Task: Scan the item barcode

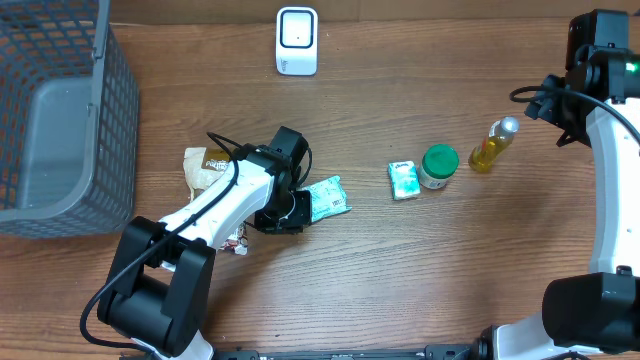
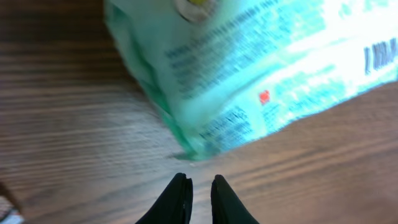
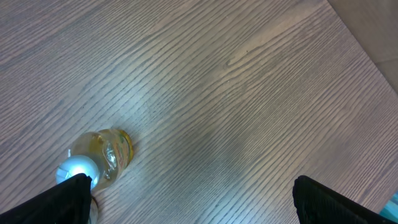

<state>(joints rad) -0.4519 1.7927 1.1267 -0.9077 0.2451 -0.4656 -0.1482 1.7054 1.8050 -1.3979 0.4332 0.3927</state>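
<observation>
A pale green plastic packet (image 1: 326,197) lies flat on the wooden table. Its printed side fills the top of the left wrist view (image 2: 249,68), with a barcode (image 2: 379,56) at the right edge. My left gripper (image 1: 302,207) sits low just left of the packet. Its fingertips (image 2: 201,182) are parted by a narrow gap, holding nothing and just short of the packet's corner. The white scanner (image 1: 297,40) stands at the back centre. My right gripper (image 1: 562,104) hovers wide open and empty at the far right (image 3: 189,186).
A yellow bottle with a silver cap (image 1: 492,145) (image 3: 102,152) stands by the right gripper. A green-lidded jar (image 1: 438,166) and a small green box (image 1: 403,180) sit mid-table. A grey mesh basket (image 1: 60,120) fills the left. A brown packet (image 1: 207,165) lies beside the left arm.
</observation>
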